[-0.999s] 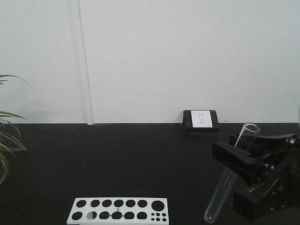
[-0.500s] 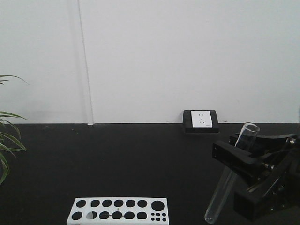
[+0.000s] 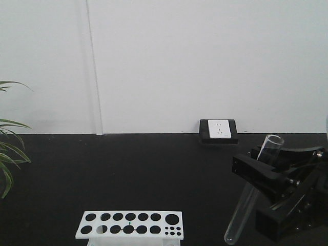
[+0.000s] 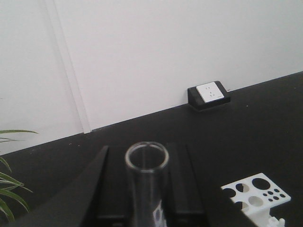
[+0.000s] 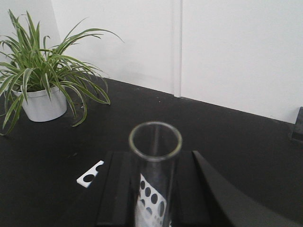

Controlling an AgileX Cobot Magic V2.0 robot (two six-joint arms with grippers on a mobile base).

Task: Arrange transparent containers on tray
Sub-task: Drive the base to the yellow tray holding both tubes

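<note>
Versus half a second back: right pincer (image 3: 259, 171) is at the same spot in the front view, same tilt, same grip. The rack (image 3: 129, 224) now shows a bit higher there with more of its underside visible. Wall socket (image 3: 219, 131) and plant (image 3: 10, 154) have crept slightly too, so the background shifted a touch and the pincer did not.

Right pincer: jaws narrowed right down onto the right test tube (image 3: 238, 218), gripping it about mid-length. Tube tilted, open rim above the jaws, round bottom hanging below and to the left of them over the black table (image 3: 128, 169). Rack well off to this pincer's left, socket beyond it at the foot of the wall (image 3: 205, 61).

Front view shows only this one arm. Left wrist view adds the left pincer (image 4: 143, 163): black fingers (image 4: 182, 189) pressed on both sides of the left test tube (image 4: 147, 194), open rim at the fingertips. Rack near on this pincer's right, socket beyond and left of the rack.

Right wrist view gives the same tight hold on the right tube from behind. It alone shows the plant whole in its white pot (image 5: 45, 104), far to the pincer's left, plus a rack corner just left of the left finger and rack holes through the glass
</note>
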